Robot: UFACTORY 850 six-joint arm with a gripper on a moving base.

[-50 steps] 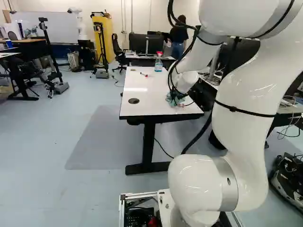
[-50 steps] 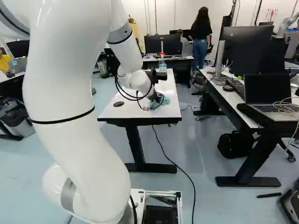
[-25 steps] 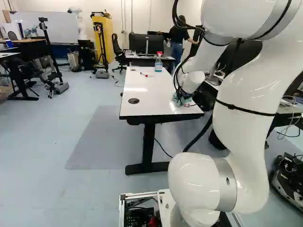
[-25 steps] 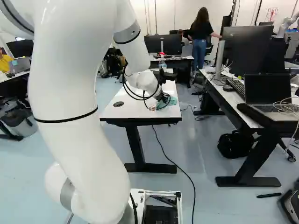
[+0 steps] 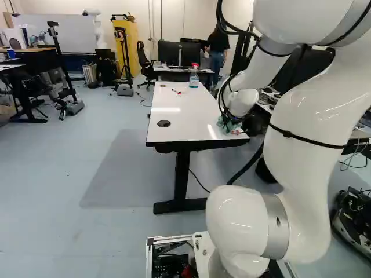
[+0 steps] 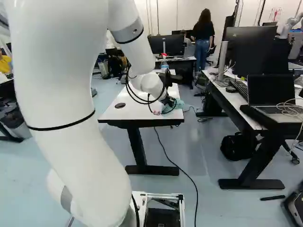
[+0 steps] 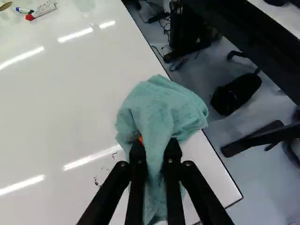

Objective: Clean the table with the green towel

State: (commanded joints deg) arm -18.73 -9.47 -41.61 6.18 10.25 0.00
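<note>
My gripper (image 6: 170,100) is low over the near right part of the white table (image 6: 137,113), shut on the green towel (image 6: 178,105). In the wrist view the gripper (image 7: 156,146) pinches a fold of the towel (image 7: 157,105) between its two fingers. The bunched cloth spreads ahead of the fingertips and laps over the table's long edge; a strip of it hangs back between the fingers. Small black marks (image 7: 96,182) lie on the tabletop beside the gripper. An orange pad shows slightly; the towel hides most of both.
A spray bottle (image 5: 194,78) stands at the table's far end, with a red-capped marker (image 7: 41,11) and a second marker farther along the top. A round black grommet (image 5: 164,123) sits near the left edge. Right of the table is a desk (image 6: 234,97) with monitors and a laptop.
My arm has moved a little to the right, carrying the towel a short way over the tabletop near the table's right edge. The grip on the towel is kept. The base has not moved.
</note>
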